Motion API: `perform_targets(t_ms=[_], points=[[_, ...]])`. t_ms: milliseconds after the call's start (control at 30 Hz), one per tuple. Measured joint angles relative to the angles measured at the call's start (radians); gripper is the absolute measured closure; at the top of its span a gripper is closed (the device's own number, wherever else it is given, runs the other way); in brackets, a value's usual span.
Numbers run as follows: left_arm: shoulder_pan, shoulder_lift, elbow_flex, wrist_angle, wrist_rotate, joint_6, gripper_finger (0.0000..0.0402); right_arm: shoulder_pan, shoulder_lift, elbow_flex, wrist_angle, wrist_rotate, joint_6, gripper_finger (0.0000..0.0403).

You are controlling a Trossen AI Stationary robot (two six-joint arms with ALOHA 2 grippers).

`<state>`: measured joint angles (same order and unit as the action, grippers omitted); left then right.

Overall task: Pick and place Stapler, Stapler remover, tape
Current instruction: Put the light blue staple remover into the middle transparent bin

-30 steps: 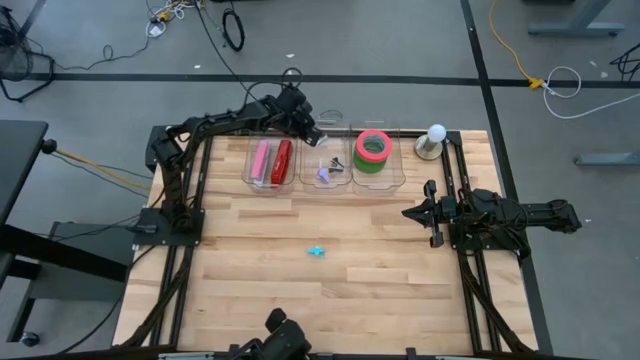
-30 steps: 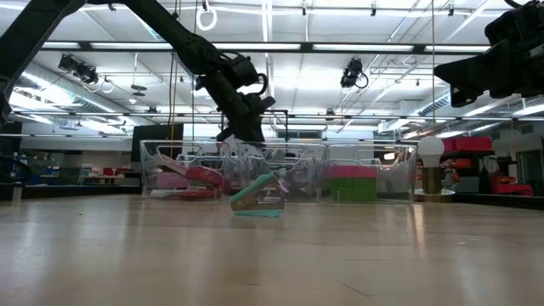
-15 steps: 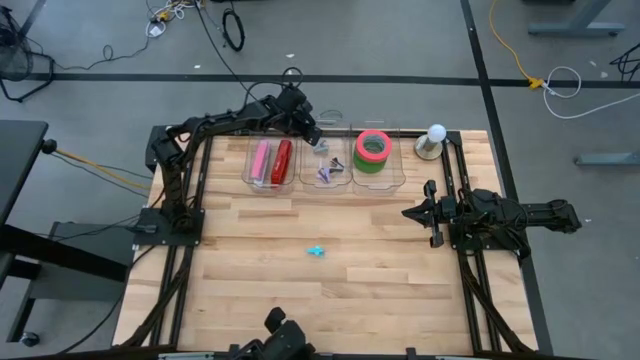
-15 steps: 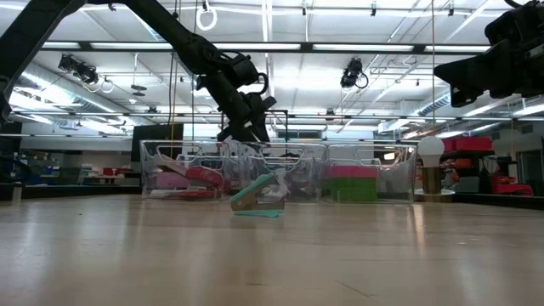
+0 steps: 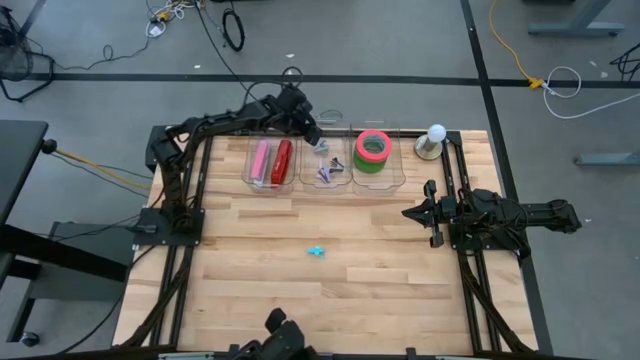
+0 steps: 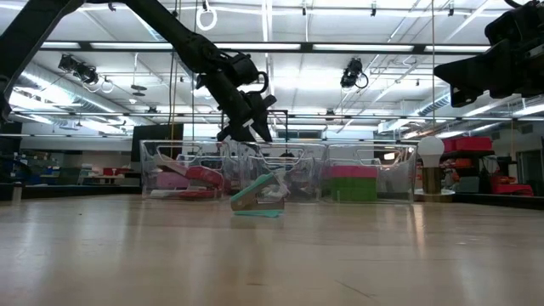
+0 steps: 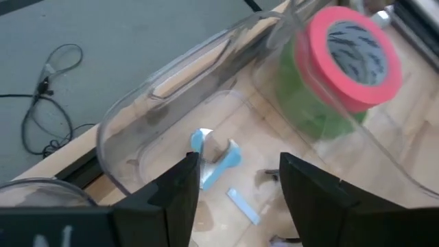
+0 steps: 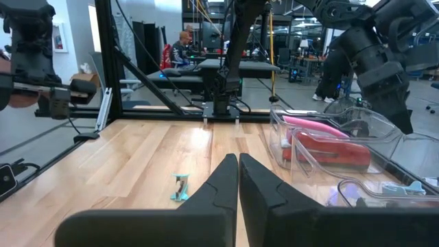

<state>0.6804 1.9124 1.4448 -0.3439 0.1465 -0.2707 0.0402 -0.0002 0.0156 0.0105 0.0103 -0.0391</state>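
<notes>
Table (image 5: pixel 300 290): light wood planks, filling the lower middle of the high view.
Clear bins (image 5: pixel 325 163): three in a row, upper middle of the table.
White ball (image 5: pixel 436 132): on a round base, upper right corner of the table.
Yellow cable (image 5: pixel 512 45): on the grey floor, top right.
Black cable loop (image 5: pixel 233 28): floor, top centre.

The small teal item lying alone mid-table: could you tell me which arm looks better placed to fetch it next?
Probably the left. The left gripper is open above the middle bin, straight behind the teal item. The right gripper is shut and parked at the table's right side.
</notes>
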Motion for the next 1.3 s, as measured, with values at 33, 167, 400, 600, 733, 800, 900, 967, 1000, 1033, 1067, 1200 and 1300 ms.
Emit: perform_targets(t_ms=[33,167,400,600,733,800,900,967,1000,1033,1067,1200,1300], points=[[0.0,-0.004,0.0,0.0,0.01,0.0,0.0198,0.0,0.0,0.0,0.0,0.0,0.0,0.0385],[-0.001,-0.037,0.0,-0.011,0.043,0.004,0.0204,0.0,0.0,0.0,0.0,0.0,0.0,0.0385],[-0.019,-0.112,0.0,-0.024,0.045,0.006,0.0206,0.0,0.0,0.0,0.0,0.0,0.0,0.0385],[-0.051,-0.173,0.001,-0.027,0.036,0.029,0.0207,0.0,0.0,0.0,0.0,0.0,0.0,0.0385],[-0.077,-0.208,0.001,-0.029,0.034,0.032,0.0207,0.0,0.0,0.0,0.0,0.0,0.0,0.0385],[-0.094,-0.218,0.0,-0.032,0.026,0.032,0.0207,0.0,0.0,0.0,0.0,0.0,0.0,0.0385],[-0.117,-0.232,0.0,-0.037,0.013,0.034,0.0207,0.0,0.0,0.0,0.0,0.0,0.0,0.0385],[-0.133,-0.235,0.0,-0.052,0.011,0.034,0.0207,0.0,0.0,0.0,0.0,0.0,0.0,0.0385],[-0.142,-0.235,0.0,-0.055,0.011,0.036,0.0207,0.0,0.0,0.0,0.0,0.0,0.0,0.0385],[-0.152,-0.235,0.0,-0.065,0.011,0.044,0.0207,0.0,0.0,0.0,0.0,0.0,0.0,0.0385],[-0.162,-0.235,0.0,-0.081,0.011,0.053,0.0207,0.0,0.0,0.0,0.0,0.0,0.0,0.0385],[-0.205,-0.239,0.0,-0.152,0.005,0.103,0.0207,0.0,0.0,0.0,0.0,0.0,0.0,0.0385],[-0.239,-0.239,0.0,-0.209,-0.007,0.137,0.0207,0.0,0.0,0.0,0.0,0.0,0.0,0.0385]])
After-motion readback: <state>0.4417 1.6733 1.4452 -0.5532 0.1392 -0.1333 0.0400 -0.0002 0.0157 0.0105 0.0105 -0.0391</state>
